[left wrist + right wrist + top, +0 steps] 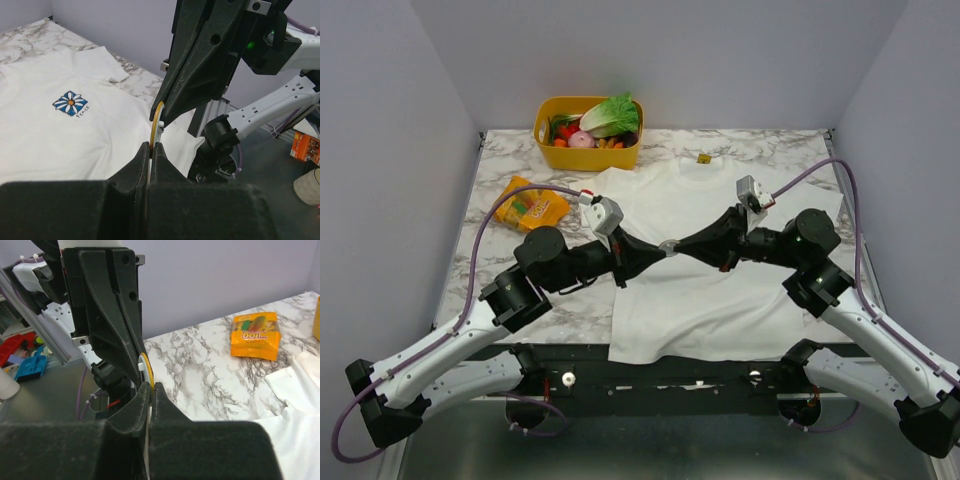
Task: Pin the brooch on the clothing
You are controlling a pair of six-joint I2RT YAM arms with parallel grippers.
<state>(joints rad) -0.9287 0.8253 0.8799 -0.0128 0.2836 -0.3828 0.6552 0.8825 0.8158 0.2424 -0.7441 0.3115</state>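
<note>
Marble-patterned table (790, 145) with grey walls on three sides: that is your workspace, and its contents are listed from the near edge outward.

1. Both arm bases sit at the near edge, and the arms reach inward so that their tips meet above the middle of the table.

2. Your left gripper (151, 148) has its fingers pressed together on the lower rim of the brooch (157, 117). No gap shows between the fingers apart from the disc itself.

3. Your right gripper (151, 389) is likewise clamped on the brooch, meeting the left gripper tip to tip from the opposite side. Each wrist view shows the other arm's fingers closing over the far half of the disc.

4. The brooch is a thin gold-yellow disc, seen edge-on and upright. It is pinched between the two grippers in the air over the T-shirt (720, 290) and does not touch the cloth.

5. The T-shirt is white and short-sleeved. It lies flat with its hem toward the arms and its collar toward the back wall. A blue square flower print (71, 103) is on the chest and a yellow tag (704, 158) is at the collar.

6. An orange snack packet (532, 208) lies flat on bare marble just beside the shirt's left sleeve.

7. A yellow basket (548, 152) stands against the back wall, left of centre. It holds toy vegetables, with a lettuce (612, 115) on top.
</note>
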